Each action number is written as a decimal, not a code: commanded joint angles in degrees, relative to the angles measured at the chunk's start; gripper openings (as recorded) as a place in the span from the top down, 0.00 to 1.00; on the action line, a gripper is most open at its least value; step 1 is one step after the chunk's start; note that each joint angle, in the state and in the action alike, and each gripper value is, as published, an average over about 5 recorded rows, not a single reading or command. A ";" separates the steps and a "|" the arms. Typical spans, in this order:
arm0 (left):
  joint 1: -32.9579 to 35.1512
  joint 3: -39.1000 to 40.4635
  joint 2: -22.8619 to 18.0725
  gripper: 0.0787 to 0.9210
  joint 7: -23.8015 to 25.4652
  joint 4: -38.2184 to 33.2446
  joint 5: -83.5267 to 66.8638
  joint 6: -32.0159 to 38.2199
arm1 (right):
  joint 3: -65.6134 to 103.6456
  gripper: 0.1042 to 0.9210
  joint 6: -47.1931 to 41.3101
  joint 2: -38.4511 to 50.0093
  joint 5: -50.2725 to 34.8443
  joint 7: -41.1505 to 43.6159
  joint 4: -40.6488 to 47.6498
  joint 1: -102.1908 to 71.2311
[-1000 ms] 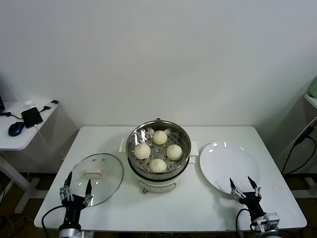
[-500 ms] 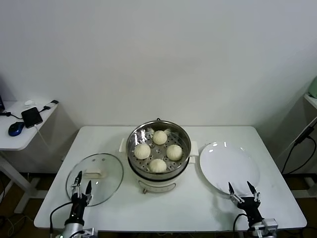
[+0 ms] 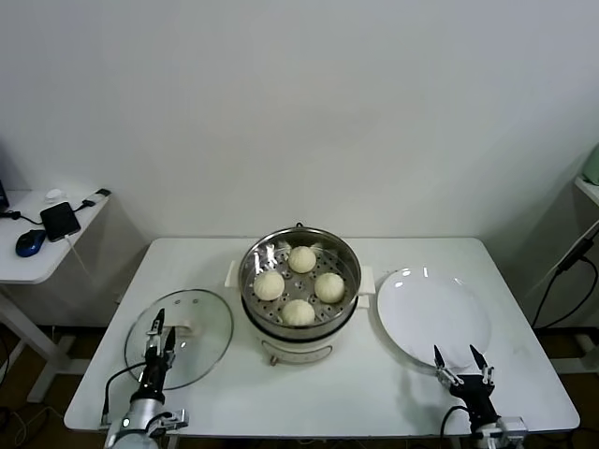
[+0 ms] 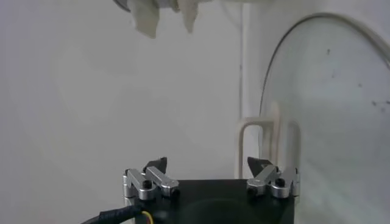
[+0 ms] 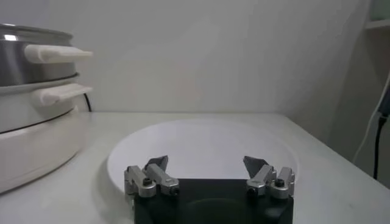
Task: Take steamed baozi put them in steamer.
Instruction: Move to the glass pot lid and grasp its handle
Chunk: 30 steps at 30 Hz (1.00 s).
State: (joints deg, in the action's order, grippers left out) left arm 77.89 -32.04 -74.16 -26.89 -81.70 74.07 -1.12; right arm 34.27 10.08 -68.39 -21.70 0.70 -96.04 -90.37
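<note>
All four buns sit in the steamer mid-desk; left pincer moves in over the lid, right pincer is open at the plate's near edge.

baozi: cream-white
steamer: shiny steel — perforated tray, white base
plate: plain white
lid: clear glass — white handle

Lab or office test room: bare white wall, white table, side desk with phone, mouse.
</note>
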 commanded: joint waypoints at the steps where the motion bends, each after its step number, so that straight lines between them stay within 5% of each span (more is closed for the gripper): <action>1: -4.40 0.14 0.64 0.12 -0.15 5.22 3.71 -0.38 | 0.12 0.12 -0.15 -0.35 0.09 -0.11 -0.86 -0.40; 9: -3.18 0.32 0.94 0.16 0.56 4.23 3.12 0.01 | -0.11 0.12 -0.20 -0.50 0.30 0.02 -0.42 -0.34; 23: -3.84 0.37 1.26 0.63 0.90 5.47 2.98 0.40 | -0.68 0.12 -0.54 -0.42 1.19 -0.02 -0.90 -0.34; 30: -1.46 0.39 1.45 0.86 3.56 -2.74 -1.89 -0.47 | -0.68 0.12 -0.96 -0.30 1.24 -0.31 -1.87 -0.23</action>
State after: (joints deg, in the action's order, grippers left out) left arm 75.04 -31.65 -72.87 -25.23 -77.69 76.01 -1.06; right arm 33.61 9.21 -68.78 -20.56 0.49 -97.39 -90.64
